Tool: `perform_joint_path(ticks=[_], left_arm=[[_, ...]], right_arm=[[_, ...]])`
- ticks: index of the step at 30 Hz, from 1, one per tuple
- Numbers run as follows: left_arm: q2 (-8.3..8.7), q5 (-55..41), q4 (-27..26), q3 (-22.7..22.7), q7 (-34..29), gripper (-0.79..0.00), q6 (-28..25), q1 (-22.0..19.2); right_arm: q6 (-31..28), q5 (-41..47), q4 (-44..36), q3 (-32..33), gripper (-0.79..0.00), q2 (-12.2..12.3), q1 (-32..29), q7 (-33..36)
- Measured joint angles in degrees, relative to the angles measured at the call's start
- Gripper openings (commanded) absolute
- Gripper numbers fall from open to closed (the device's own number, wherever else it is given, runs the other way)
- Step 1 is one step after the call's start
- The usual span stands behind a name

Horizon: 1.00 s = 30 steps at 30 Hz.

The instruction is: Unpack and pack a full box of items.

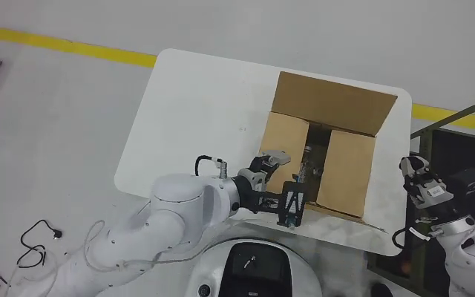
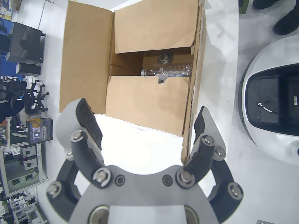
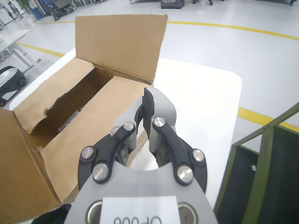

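A brown cardboard box (image 1: 349,167) stands open on the right half of the white table (image 1: 200,111), its far flap upright. Through the gap between its two side flaps, the left wrist view shows a clear crinkled bottle (image 2: 168,71) and a round grey part (image 2: 164,58) inside the box (image 2: 149,19). My left gripper (image 1: 283,185) hovers open at the box's near-left corner. It (image 2: 144,127) holds nothing, and one finger (image 2: 201,127) sits right beside the torn near flap's edge. My right gripper (image 3: 146,108) is shut and empty, just off the right side of the box (image 3: 116,43) and above the table edge.
A dark green metal frame (image 1: 445,122) stands just off the table's right side, close to the right arm (image 1: 427,189); it appears again as the green frame (image 3: 257,164) in the right wrist view. The table's left half is bare white surface. Yellow floor lines run behind the table.
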Motion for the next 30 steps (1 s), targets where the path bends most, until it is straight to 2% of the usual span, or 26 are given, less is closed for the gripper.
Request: perform_joint_path(ticks=[6, 16, 23, 30], left_arm=[[-1.77, -1.6, 3.9, 1.3, 0.4, 0.000, 4.4, -4.3], [-6.41, -9.4, 14.8, 7.0, 1.0, 0.000, 15.5, -10.4], [-9.04, -9.7, 20.2, 10.5, 2.6, 0.000, 17.4, -13.0], [-10.68, -8.6, 23.3, 12.2, 3.2, 0.000, 17.0, -13.4]], right_arm=[[2.7, -2.2, 2.4, 0.7, -0.785, 0.2, 1.5, 0.1], [6.1, -6.1, 5.0, -3.0, -0.785, -0.2, 1.1, -1.4], [5.5, -5.7, 3.4, -3.3, -0.785, -0.3, -0.8, -1.9], [3.4, 1.5, -0.7, -0.6, -0.785, -0.3, -2.8, -0.1]])
